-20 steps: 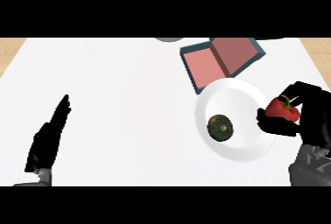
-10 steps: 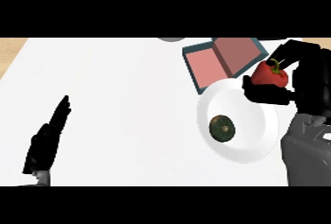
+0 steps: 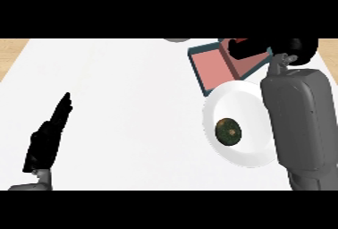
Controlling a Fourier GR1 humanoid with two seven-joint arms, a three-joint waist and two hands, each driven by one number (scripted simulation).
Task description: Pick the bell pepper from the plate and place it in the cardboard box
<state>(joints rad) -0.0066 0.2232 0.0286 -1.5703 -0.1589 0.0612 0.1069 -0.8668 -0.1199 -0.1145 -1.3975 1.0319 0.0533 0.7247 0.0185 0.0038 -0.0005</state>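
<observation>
My right hand (image 3: 254, 50) is at the far right of the head view, over the cardboard box (image 3: 213, 68), which has a pink inside and teal edges. Its fingers are curled round the bell pepper (image 3: 239, 41), of which only a red sliver shows at the top edge. The grey right forearm (image 3: 297, 120) runs up across the right side of the white plate (image 3: 247, 105). A dark green round item (image 3: 228, 131) lies on the plate. My left hand (image 3: 46, 141) rests open at the lower left, fingers straight and pointing up.
The box touches the plate's far edge. A small grey object (image 3: 175, 40) shows at the counter's far edge, left of the box. The white counter (image 3: 132, 112) spreads wide between the two hands. Wooden floor shows at both top corners.
The right hand has carried the bell pepper up off the plate and further away, to above the box. Its forearm now covers the plate's right side. The left hand has not moved.
</observation>
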